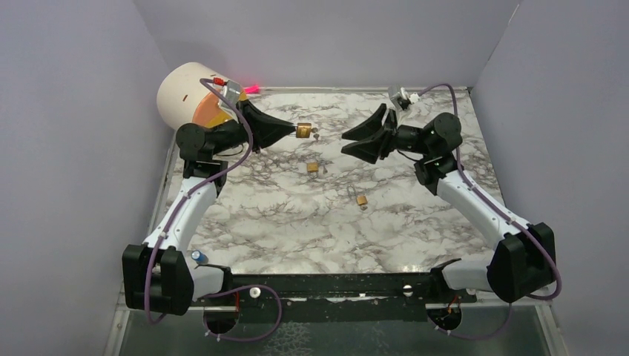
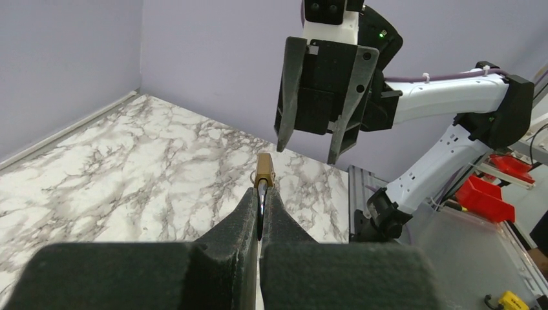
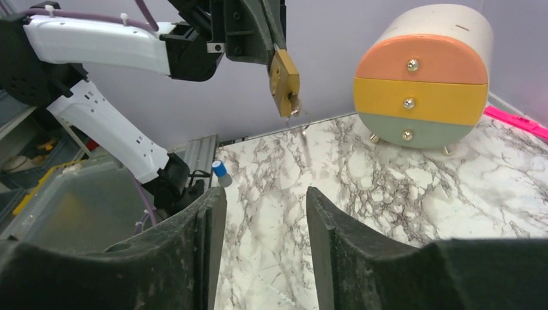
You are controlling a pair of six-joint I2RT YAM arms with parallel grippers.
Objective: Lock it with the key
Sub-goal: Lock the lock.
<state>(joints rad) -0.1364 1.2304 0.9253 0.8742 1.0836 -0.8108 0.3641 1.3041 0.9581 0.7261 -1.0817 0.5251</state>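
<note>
My left gripper is shut on the shackle of a brass padlock and holds it above the table. The padlock shows past the fingertips in the left wrist view and hangs in the right wrist view with a small key at its lower end. My right gripper is open and empty, facing the padlock from the right, a short gap away. It shows in the left wrist view. In the right wrist view its own fingers stand wide apart.
Two more small brass padlocks lie on the marble table, one in the middle and one nearer the front. A round white drawer unit with orange, yellow and green fronts stands at the back left. Purple walls enclose the table.
</note>
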